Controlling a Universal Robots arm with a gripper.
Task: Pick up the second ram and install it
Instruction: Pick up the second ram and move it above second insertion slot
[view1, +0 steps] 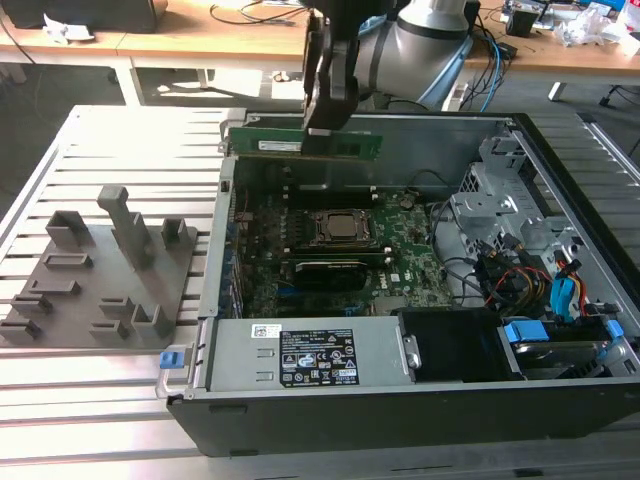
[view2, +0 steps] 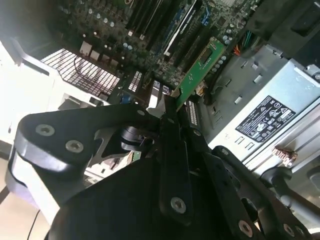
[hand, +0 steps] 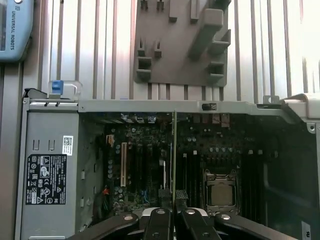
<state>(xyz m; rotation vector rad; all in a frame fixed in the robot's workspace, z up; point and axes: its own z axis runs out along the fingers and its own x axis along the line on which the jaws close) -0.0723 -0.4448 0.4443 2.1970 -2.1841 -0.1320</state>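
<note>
Nearest the exterior camera lies the power supply (view1: 310, 360), set along the near wall of the open computer case (view1: 400, 420). Beyond it sits the motherboard (view1: 405, 262) with the CPU socket (view1: 343, 228).

Tool state: the tool (view1: 322, 130) is closed on the second ram (view1: 265, 143), gripping it from above near mid-length. The stick hangs level over the far side of the case, clear of the board. In the first wrist view the second ram (hand: 174, 150) appears edge-on, parallel to the dark memory slots (hand: 189, 172) beside the socket.

Step in hand, as judged: carrying the stick to a slot. Keep its long edge level and parallel to the slot, because a tilted stick is likely to seat at one end only. The narrow grip probably resists twisting poorly, so travel should be slow.

Clearances: the far case wall (view1: 430, 140) is close to the stick. The drive cage (view1: 490, 200) and loose cables (view1: 520, 275) crowd the exterior view's right. Room looks open directly above the socket. A grey fixture plate (view1: 100, 270) rests on the tabletop (view1: 130, 140), well apart from the tool.
</note>
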